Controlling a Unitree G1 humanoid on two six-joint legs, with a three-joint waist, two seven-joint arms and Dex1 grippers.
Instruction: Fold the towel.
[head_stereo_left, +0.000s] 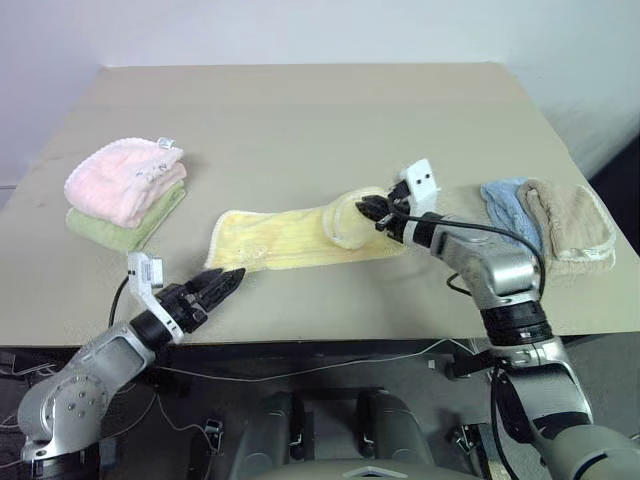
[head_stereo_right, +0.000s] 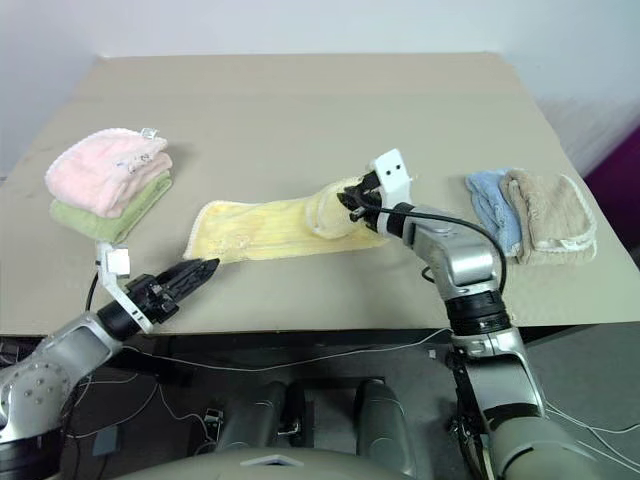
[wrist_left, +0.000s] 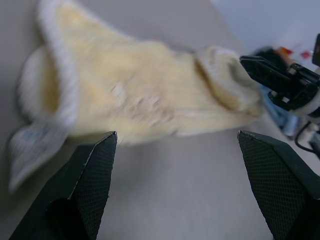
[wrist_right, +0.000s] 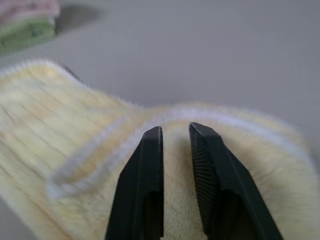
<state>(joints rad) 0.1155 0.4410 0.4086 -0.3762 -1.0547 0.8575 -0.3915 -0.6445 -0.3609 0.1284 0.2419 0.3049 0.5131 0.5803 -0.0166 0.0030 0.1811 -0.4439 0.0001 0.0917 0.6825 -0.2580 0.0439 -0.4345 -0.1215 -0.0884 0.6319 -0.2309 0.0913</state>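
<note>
L gripper (head_stereo_left: 228, 281) is hovering at the near edge of the tan tabletop (head_stereo_left: 320, 130), jaws spread wide, empty, just short of the towel's L end. Pale yellow fluffy terry towel (head_stereo_left: 290, 238) is lying mid-table, R end bunched up. R gripper (head_stereo_left: 375, 209) is sitting over that bunch, fingers narrowly apart; can't tell whether cloth is pinched.

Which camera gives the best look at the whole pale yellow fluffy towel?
The left eye view: the pale yellow fluffy towel lies full length on the table, its right end bunched at the right hand. The right eye view matches it. The left wrist view blurs it; the right wrist view shows the bunched end and only part of the rest.
</note>
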